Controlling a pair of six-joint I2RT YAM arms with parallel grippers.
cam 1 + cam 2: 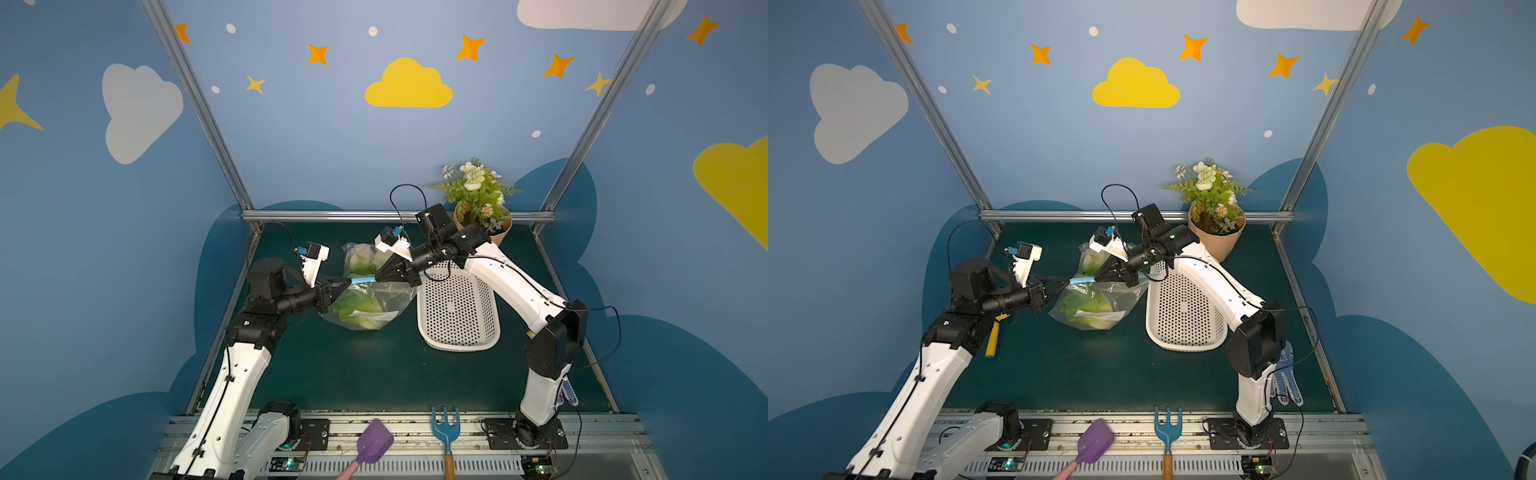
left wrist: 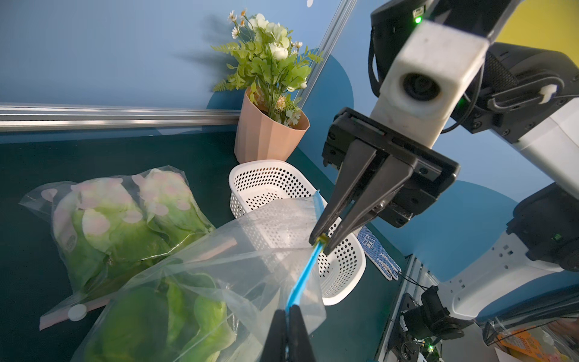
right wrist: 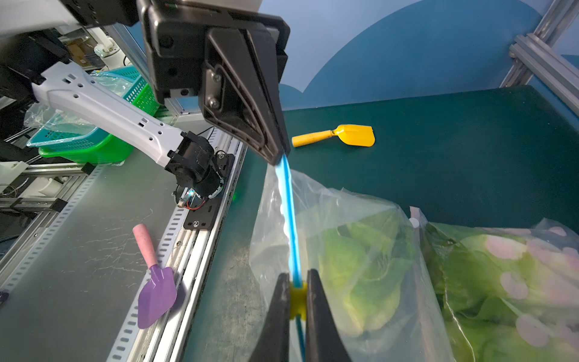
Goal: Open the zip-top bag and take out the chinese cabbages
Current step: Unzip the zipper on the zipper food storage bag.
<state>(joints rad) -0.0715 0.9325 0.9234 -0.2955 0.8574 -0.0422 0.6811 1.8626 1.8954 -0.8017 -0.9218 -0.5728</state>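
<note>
Two grippers hold one zip-top bag [image 1: 365,305] by its blue zip strip [image 1: 363,281], just beside the white basket [image 1: 457,347] on the side facing the left arm; the bag's bottom appears to rest on the mat. Left gripper [image 1: 348,282]: jaws pressed together on the strip's end farther from the basket. Right gripper [image 1: 377,277]: jaws nearly closed on the yellow slider [image 3: 297,297], nearer the basket. Contents: the chinese cabbages [image 1: 357,309], all inside the bag, none out.

Hazards, as judged: the small slider may slip from the right jaws if it is pulled off the strip's line. The left pinch may slide off the thin strip under the cabbages' weight and drop the bag. A hard pull may drag the film onto the basket rim.

View notes: both wrist views show the slider seated between the jaws, and the right one shows the blade of a yellow scoop [image 3: 354,136] well apart from the basket. A top view shows only the scoop's handle. Both top views show both grippers in line along the strip. No view settles whether the bag's mouth has parted.
</note>
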